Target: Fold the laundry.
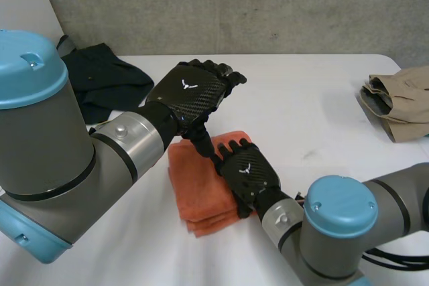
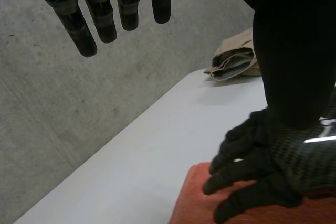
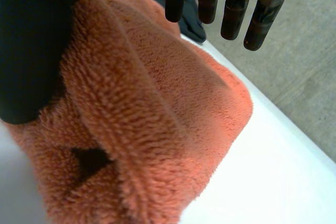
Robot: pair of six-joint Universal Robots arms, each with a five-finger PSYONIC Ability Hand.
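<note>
The right hand lies on the folded towel, fingers straight, likely pressing it flat; the left hand hovers at its 12 o'clock, fingers relaxed, holding nothing.

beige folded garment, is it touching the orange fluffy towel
No, the beige folded garment lies apart at the right side of the white table, with bare tabletop between it and the orange fluffy towel.

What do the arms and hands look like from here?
Both arms, left arm and right arm, are thick grey metallic cylinders with rounded light-blue caps. The left hand and right hand are black, with a carbon-weave shell on the back bearing a small white emblem, and segmented black fingers.
</note>
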